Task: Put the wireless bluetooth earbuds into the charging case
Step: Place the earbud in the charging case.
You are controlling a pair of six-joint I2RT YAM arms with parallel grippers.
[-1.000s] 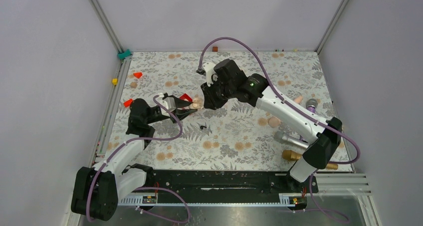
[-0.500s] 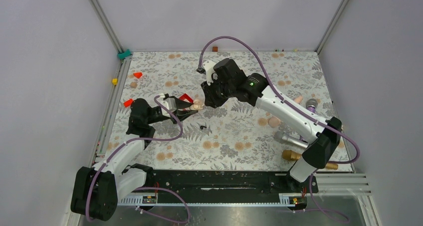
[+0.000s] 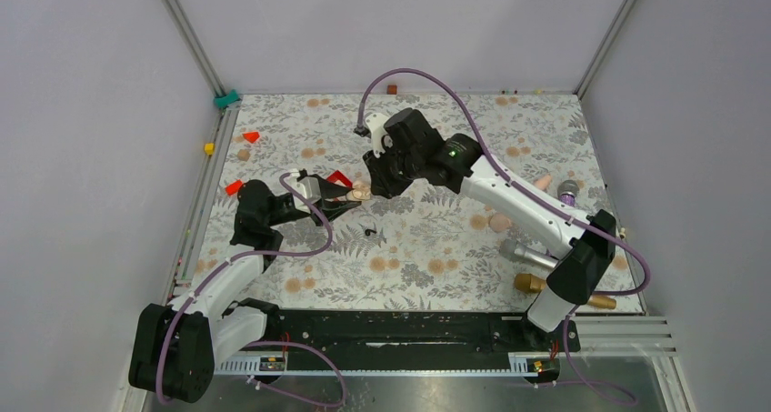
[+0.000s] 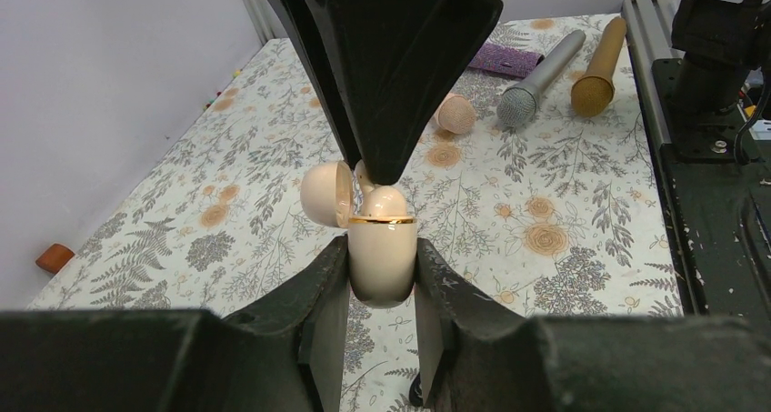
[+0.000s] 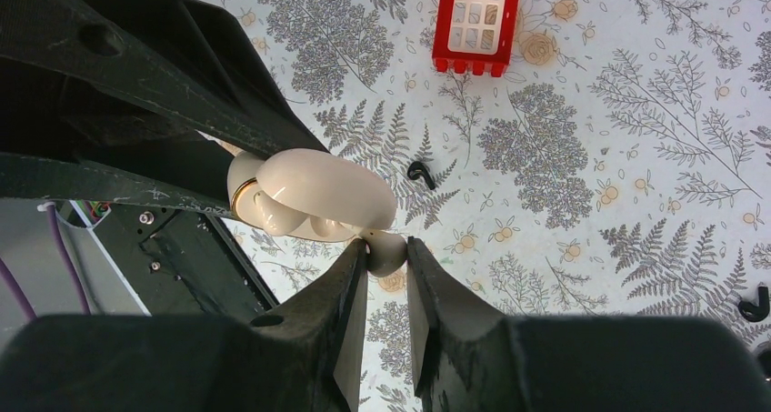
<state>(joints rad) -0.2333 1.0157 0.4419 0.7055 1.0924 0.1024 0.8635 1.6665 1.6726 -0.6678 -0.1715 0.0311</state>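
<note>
The charging case [image 4: 382, 257] here is glossy cream with a gold rim, not black. My left gripper [image 4: 382, 248] is shut on its lower half and holds it above the table. Its lid [image 4: 325, 194] hangs open to the left. My right gripper [image 5: 386, 248] is shut on a small cream earbud [image 5: 385, 254] and presses it against the open case [image 5: 318, 189] from above. From the top view the two grippers meet at the case [image 3: 361, 192], left of the table's middle. A rounded cream shape [image 4: 386, 199] shows above the gold rim; I cannot tell whether it is a second earbud.
A red box [image 5: 477, 16] lies just behind the case. Two small black hooks [image 5: 419, 171] [image 5: 755, 305] lie on the floral cloth. A silver microphone [image 4: 541, 71], a gold one [image 4: 595, 66] and a peach ball [image 4: 455, 114] lie toward the right side.
My right wrist has shifted slightly left toward the case. The left arm and the case have stayed put.
</note>
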